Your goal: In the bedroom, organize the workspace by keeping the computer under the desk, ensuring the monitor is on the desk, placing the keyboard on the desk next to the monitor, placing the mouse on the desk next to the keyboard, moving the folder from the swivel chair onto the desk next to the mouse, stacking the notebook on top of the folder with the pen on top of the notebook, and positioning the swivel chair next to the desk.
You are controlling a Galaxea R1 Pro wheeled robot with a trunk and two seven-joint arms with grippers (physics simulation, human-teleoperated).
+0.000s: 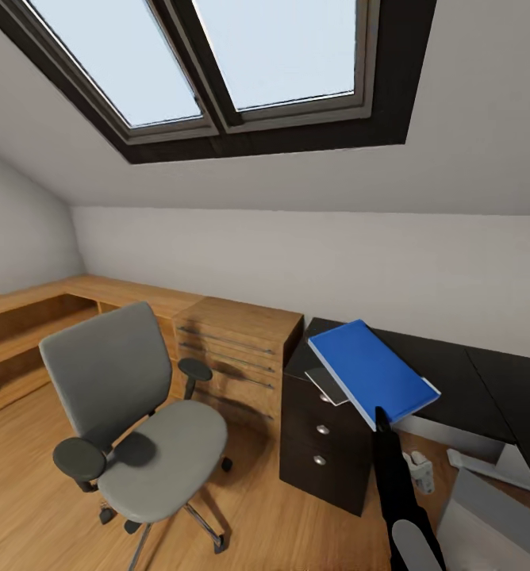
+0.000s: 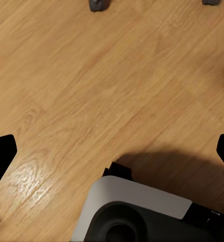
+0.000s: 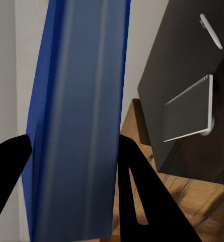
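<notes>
- Under the sloped ceiling w/ two skylights (image 1: pixel 217 63), the head view takes in a bedroom corner: wood floor (image 1: pixel 27 492), white wall, low wooden shelving (image 1: pixel 27 317) along the left.
- Swivel chair (image 1: pixel 138 412), grey w/ dark armrests, stands on the floor at left, seat bare, well apart from the black desk (image 1: pixel 471 373).
- Wooden drawer unit (image 1: pixel 237 349) sits between chair and desk; black drawer block (image 1: pixel 324 444) w/ round knobs stands just beside it, under the desk's left end.
- Folder (image 1: pixel 372 371), blue, is held up in the air over the desk's left end, tilted, not resting on the top.
- Small flat dark item w/ pale edge (image 1: pixel 328 386) lies on the desk top, partly behind the folder; right wrist view shows it (image 3: pixel 190 113) plus a slim white object (image 3: pixel 211 30) further along the dark top. Can't tell what either is.
- Grey/white shapes (image 1: pixel 487 468) low under the desk at right, unclear.
- Right arm reaches up from lower right, dark forearm nearly vertical; right gripper (image 1: pixel 382 419) clamps the folder's (image 3: pixel 76 121) lower edge, fingers either side of it.
- Left gripper (image 2: pixel 112 151) points down at bare floor, fingertips far apart, holding nothing; chair casters (image 2: pixel 97 5) nearby, robot base (image 2: pixel 137 212) below.
</notes>
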